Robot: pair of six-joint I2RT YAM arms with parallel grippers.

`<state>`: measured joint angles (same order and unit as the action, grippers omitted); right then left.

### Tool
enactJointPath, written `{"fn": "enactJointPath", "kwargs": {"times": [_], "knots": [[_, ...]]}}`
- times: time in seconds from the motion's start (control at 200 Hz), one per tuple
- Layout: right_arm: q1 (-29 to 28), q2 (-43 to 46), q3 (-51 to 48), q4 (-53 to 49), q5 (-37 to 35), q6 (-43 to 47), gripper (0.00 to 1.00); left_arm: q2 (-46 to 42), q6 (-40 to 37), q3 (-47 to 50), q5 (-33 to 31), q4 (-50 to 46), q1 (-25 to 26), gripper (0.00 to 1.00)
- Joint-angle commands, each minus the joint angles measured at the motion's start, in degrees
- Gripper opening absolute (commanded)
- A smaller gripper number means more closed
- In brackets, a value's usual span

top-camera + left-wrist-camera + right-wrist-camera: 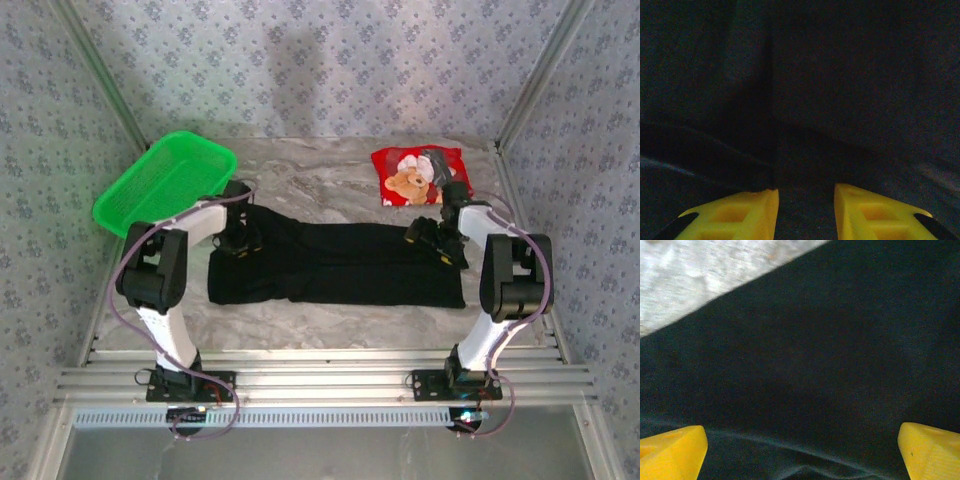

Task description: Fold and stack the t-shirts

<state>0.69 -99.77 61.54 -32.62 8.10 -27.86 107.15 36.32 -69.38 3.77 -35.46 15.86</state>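
The large plain black cloth t-shirt [335, 265] lies as a long folded band across the marbled bench [330, 180], between both arms. The red teddy-bear-print t-shirt [418, 176], folded square, lies at the far right, apart from the band.

My right hand [801, 432] stands fully open, low over the band's right end. My left hand [806, 190] is at the left end, fingers partly apart. I cannot tell whether it pinches cloth.

Risks:
- If only one hand grips, a lift skews the band and spoils the fold.
- A pinch of the top layer alone lets the lower layers drop.
- A wide leftward sweep may strike the green plastic mesh basket [165, 180].
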Motion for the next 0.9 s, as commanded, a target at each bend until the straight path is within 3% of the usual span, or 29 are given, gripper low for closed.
{"fn": "enactJointPath", "kwargs": {"times": [0.0,0.25,0.445,0.615,0.79,0.899], "knots": [[-0.3,0.6,-2.0,-3.5,-6.9,-1.8,0.99,4.2,-0.1,-0.9,-6.4,-5.4,-1.2,0.35],[-0.3,4.0,-5.6,-4.3,-10.2,-4.4,0.99,3.3,-4.8,-2.6,-7.0,-3.7,-0.8,0.43],[-3.4,10.5,-4.8,1.1,-3.7,-1.2,1.0,-7.1,-4.3,-1.5,-1.0,-2.7,1.3,0.52],[-10.1,12.3,0.3,3.5,11.8,0.8,0.99,-13.4,0.7,2.3,1.8,-5.3,2.1,0.53],[-20.6,3.2,7.3,6.1,29.2,-3.4,0.91,-15.1,3.5,8.9,4.0,-1.9,1.7,0.51],[-27.3,-4.1,13.9,5.7,34.6,-5.2,0.8,-15.2,6.0,13.7,5.2,1.6,-0.4,0.43]]}}
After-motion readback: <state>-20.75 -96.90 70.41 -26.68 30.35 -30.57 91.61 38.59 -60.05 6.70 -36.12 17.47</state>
